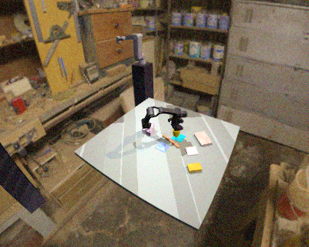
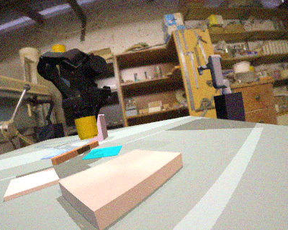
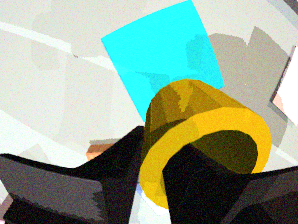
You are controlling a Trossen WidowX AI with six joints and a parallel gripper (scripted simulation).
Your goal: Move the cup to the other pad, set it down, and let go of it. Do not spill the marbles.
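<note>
The yellow cup (image 1: 176, 133) (image 2: 86, 128) (image 3: 227, 116) is held roughly upright above the table, close to the cyan pad (image 1: 180, 138) (image 2: 103, 152) (image 3: 160, 55). My gripper (image 1: 176, 129) (image 2: 86, 116) (image 3: 152, 133) is shut on the cup's wall, one finger inside the rim and one outside. In the wrist view the cup's base overlaps the cyan pad's near corner. The blue pad (image 1: 162, 146) (image 2: 55, 153) lies on the other side of the orange bar. No marbles can be made out; the cup's inside is dark and partly hidden by a finger.
The low orange bar (image 1: 171, 141) (image 2: 74, 153) (image 3: 99, 150) lies between the pads. A pink block (image 1: 149, 130) (image 2: 102, 128) stands near the arm's base. A white slab (image 1: 192, 150) (image 2: 31, 183), a peach slab (image 1: 202, 138) (image 2: 123, 175) and a yellow block (image 1: 195, 167) lie farther out.
</note>
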